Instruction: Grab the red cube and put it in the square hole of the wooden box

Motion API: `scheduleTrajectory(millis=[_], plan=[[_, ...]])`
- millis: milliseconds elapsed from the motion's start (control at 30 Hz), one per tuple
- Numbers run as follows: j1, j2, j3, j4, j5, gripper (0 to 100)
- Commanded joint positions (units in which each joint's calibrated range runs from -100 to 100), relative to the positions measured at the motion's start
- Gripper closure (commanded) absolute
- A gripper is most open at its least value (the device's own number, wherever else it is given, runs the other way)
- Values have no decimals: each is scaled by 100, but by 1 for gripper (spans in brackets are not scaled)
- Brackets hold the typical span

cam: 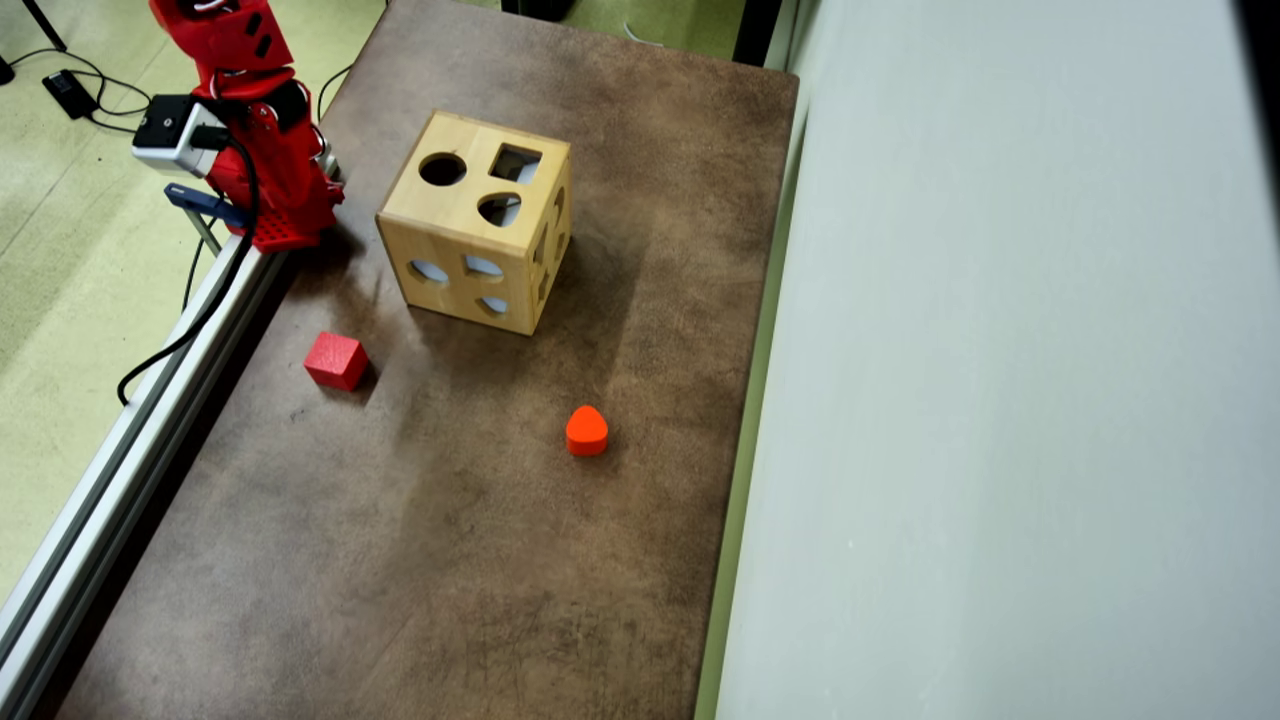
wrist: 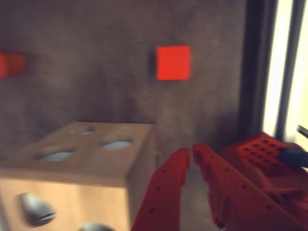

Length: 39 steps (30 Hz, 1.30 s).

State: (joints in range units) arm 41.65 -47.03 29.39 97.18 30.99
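The gripper (wrist: 191, 156) sits low at the bottom of the wrist view, its two red fingers (wrist: 166, 192) drawn nearly together with only a thin slit between the tips, and nothing pinched in them. Straight ahead of those tips, up the wrist view and well apart from them, lies the red cube (wrist: 173, 62) on the brown tabletop (wrist: 96, 82); that is the line the coming reach turns on, I'd say: forward and a touch left of the fingers' axis. In the overhead view the cube (cam: 336, 360) rests near the tabletop's left edge, beside the aluminium rail (cam: 150, 420), with the arm (cam: 265, 150) parked at that same edge toward the far left corner. The cube has no long axis to speak of (equal square faces), though it sits slightly turned against the table edge, so the jaws would likely need to open and square up to a pair of faces. The wooden box (cam: 475, 235) stands between arm and table centre, its square hole (cam: 515, 163) on the top face beside a round one. The orange-red rounded block (cam: 587, 430) lies off toward mid-table. No brand, label or writing is legible anywhere.
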Motion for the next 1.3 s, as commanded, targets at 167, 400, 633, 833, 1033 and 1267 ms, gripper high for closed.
scheduleTrajectory(millis=[167, 400, 633, 833, 1033, 1267], plan=[[449, -74, 1435, -530, 449, 98], [449, 3, 2526, -2098, 454, 98], [449, 11, 3447, -3224, 454, 98], [449, 580, 3465, -3835, 410, 98], [449, 1463, 3179, -4189, 405, 98], [367, 1990, 3063, -4245, 400, 98]])
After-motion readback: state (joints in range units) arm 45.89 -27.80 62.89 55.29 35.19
